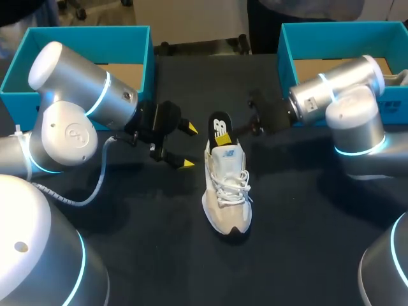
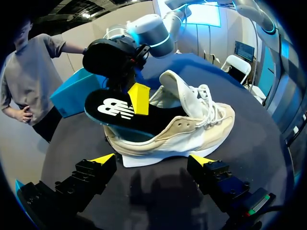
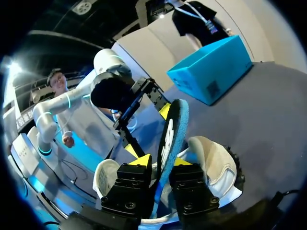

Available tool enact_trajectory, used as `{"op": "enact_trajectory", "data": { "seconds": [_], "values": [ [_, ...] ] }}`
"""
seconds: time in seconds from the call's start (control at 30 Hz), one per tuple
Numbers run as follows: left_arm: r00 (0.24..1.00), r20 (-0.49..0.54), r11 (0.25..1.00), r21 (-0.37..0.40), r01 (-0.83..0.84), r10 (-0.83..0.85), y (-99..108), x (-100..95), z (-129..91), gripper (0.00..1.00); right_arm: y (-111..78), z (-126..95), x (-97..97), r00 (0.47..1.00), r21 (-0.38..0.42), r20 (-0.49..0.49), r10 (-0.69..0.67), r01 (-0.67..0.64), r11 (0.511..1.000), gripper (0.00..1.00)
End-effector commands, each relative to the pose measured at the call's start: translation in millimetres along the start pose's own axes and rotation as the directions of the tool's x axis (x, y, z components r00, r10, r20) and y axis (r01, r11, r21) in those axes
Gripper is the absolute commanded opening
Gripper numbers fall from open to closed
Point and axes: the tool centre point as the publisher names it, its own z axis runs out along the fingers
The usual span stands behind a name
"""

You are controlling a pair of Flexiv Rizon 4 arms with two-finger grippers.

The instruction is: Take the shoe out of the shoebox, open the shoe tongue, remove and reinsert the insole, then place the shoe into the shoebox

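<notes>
right tool [image 3: 160, 161] pinches the insole [image 1: 220, 127] sticking from the shoe [image 1: 227, 191]; left tool [image 1: 189, 146] spread beside it

The black table [image 1: 306, 242] carries a white shoe [image 1: 227, 197], a left shoebox [image 1: 148, 64] and a right shoebox [image 1: 285, 54].

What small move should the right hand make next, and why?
Probably push the insole further into the shoe: the right hand is shut on it, its heel end is raised, and its front is inside the shoe.
</notes>
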Motion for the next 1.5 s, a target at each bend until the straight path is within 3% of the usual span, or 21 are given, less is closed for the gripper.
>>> {"op": "enact_trajectory", "data": {
  "seconds": [0.03,0.17,0.73,0.77,0.9,1.0,1.5],
  "values": [
    [1.0,0.0,1.0,-0.003,0.001,-0.001,0,0.3,0,1.0,-2.4,0,-1.2,1.0,0.008,-0.014,0.022,-0.022,1.0,0.0],
    [1.0,0.0,1.0,-0.003,0.001,-0.001,0,0.3,0,1.0,-9.9,4,1.6,0.997,0.041,-0.038,0.066,-0.064,0.997,0.0],
    [1.0,0.0,1.0,-0.003,0.001,-0.001,0,0.3,0,1.0,-36.9,18,13.7,0.979,0.059,-0.094,0.179,-0.174,0.983,0.0],
    [1.0,0.0,1.0,-0.003,0.001,-0.001,0,0.3,0,1.0,-36.7,18,14.2,0.98,0.061,-0.09,0.18,-0.175,0.983,0.0],
    [1.0,0.0,1.0,-0.003,0.001,-0.001,0,0.3,0,1.0,-31.0,14,16.9,0.985,0.052,-0.06,0.163,-0.161,0.986,0.18],
    [1.0,0.0,1.0,-0.003,0.001,-0.001,0,0.3,0,1.0,-25.8,11,18.7,0.987,0.051,-0.042,0.154,-0.152,0.987,0.23],
    [1.0,0.0,1.0,-0.003,0.001,-0.001,0,0.3,0,1.0,1.5,-4,20.3,0.995,0.074,0.008,0.095,-0.096,0.993,0.36]
  ]
}}
